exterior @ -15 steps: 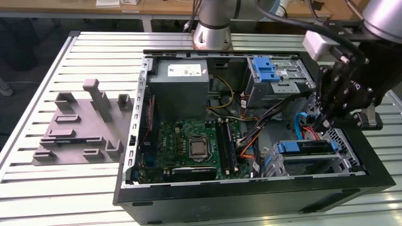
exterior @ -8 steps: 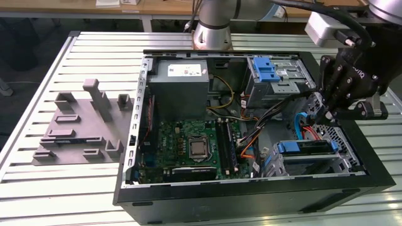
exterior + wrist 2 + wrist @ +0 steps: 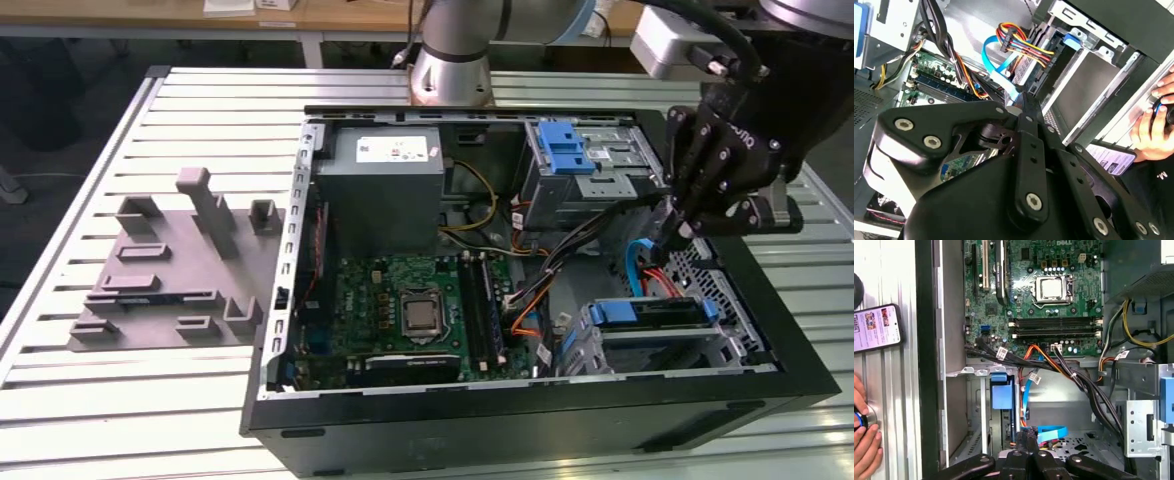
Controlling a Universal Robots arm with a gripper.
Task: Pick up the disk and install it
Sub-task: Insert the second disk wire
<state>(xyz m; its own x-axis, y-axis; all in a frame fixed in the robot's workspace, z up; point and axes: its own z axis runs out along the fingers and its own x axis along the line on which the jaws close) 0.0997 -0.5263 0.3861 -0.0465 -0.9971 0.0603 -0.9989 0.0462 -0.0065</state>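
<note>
- The open black computer case [image 3: 534,425] lies on its side on the slatted aluminium table [image 3: 80,420], with its long black wall along the table's near edge
- Just inside that wall, at the case's near corner on the exterior view's right, the disk [image 3: 653,313] sits in a grey metal drive cage [image 3: 607,350]; I can make out its blue plastic carrier and a dark slab within it, while its labelled face is hidden from me
- Above that cage hangs the black two-fingered gripper [image 3: 677,232], fingers pressed together to a point with nothing between them; in both wrist views the tips [image 3: 1027,436] hover over a light-blue flat ribbon cable [image 3: 1051,432], apart from the disk
- The green motherboard [image 3: 400,310] with its silver processor socket fills the case floor towards the exterior view's left
- Outside the case, near the table's edge on the exterior view's left, stands a grey plastic fixture with upright blocks [image 3: 167,270]
- Farther back are a large grey metal box with a white sticker [image 3: 380,180] and a second cage with a blue ridged latch [image 3: 574,150]
- At the table's far edge stands the arm's silver base [image 3: 451,60]
- In the first wrist view a person's hand [image 3: 865,442] rests on the table beside a smartphone with a lit screen [image 3: 876,327]
</note>
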